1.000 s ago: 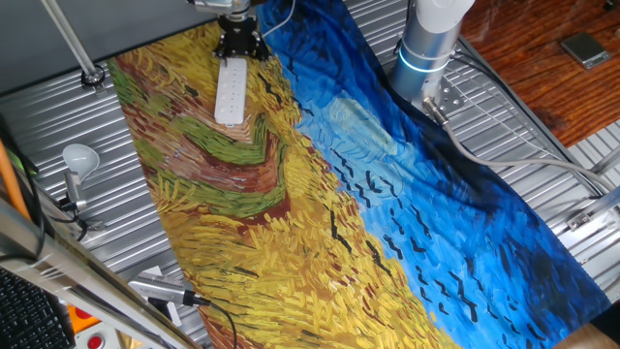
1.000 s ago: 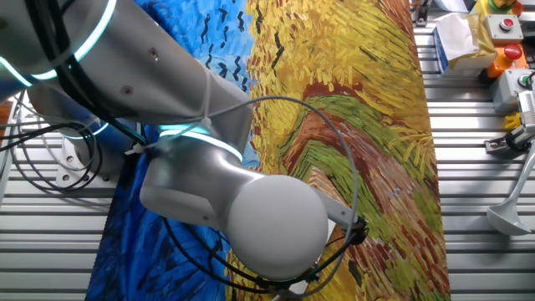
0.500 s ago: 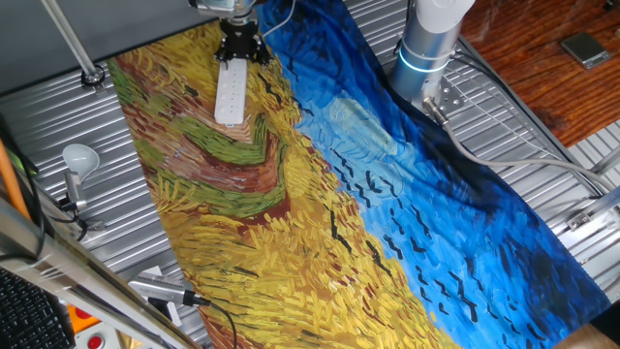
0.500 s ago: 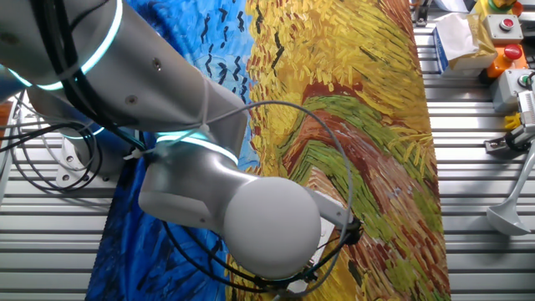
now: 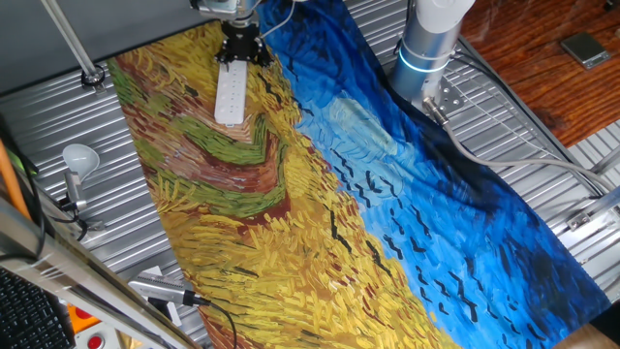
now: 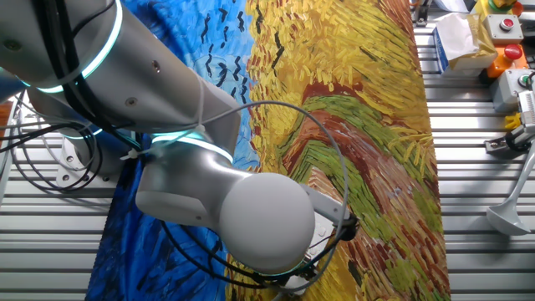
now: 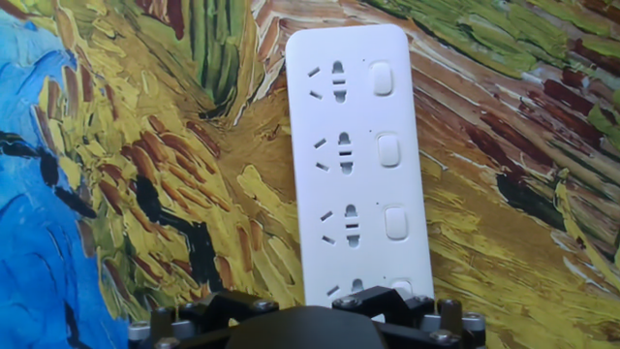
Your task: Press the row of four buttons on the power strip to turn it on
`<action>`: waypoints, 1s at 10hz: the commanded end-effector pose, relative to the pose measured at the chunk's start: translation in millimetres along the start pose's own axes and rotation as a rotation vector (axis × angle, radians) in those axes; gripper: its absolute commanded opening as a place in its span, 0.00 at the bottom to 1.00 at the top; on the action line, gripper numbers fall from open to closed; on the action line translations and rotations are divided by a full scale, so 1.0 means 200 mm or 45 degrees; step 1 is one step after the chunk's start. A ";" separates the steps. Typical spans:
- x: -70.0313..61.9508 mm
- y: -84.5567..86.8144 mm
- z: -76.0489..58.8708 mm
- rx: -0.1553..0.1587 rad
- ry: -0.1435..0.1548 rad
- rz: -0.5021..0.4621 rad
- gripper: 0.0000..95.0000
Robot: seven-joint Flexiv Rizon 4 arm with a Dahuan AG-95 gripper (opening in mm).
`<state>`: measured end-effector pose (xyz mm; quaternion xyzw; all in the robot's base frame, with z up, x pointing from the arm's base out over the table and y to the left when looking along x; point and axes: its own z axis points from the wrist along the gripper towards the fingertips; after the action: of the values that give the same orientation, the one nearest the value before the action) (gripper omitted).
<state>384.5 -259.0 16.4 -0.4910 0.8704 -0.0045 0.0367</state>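
The white power strip (image 5: pixel 230 94) lies on the yellow part of the painted cloth (image 5: pixel 291 213), at the far end of the table. My gripper (image 5: pixel 240 54) hangs over the strip's far end; no view shows a gap or contact between its fingertips. In the hand view the power strip (image 7: pixel 354 155) runs away from me, with the row of four buttons (image 7: pixel 388 150) along its right edge. Three buttons show whole. The nearest one (image 7: pixel 400 286) is partly covered by the gripper's black body (image 7: pixel 300 328). In the other fixed view the arm (image 6: pixel 209 192) hides most of both strip and gripper.
A ladle sits at the left on the ribbed metal tabletop (image 5: pixel 58 116). The robot's base (image 5: pixel 426 48) stands at the back right with cables beside it. Boxes with coloured buttons (image 6: pixel 506 33) sit at one table corner.
The arm's elbow has shifted slightly left in the other fixed view. The gripper stays over the strip's far end, and the strip has not moved.
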 end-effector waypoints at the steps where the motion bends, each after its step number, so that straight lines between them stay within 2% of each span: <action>1: 0.00 0.00 0.01 0.004 0.001 -0.005 1.00; 5: 0.00 -0.01 0.01 0.002 -0.003 0.006 1.00; 6: -0.01 -0.01 0.01 -0.001 -0.003 0.013 0.80; 10: -0.02 -0.03 0.01 0.000 -0.002 0.019 0.80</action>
<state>392.8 -259.2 15.4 -0.4841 0.8742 -0.0041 0.0376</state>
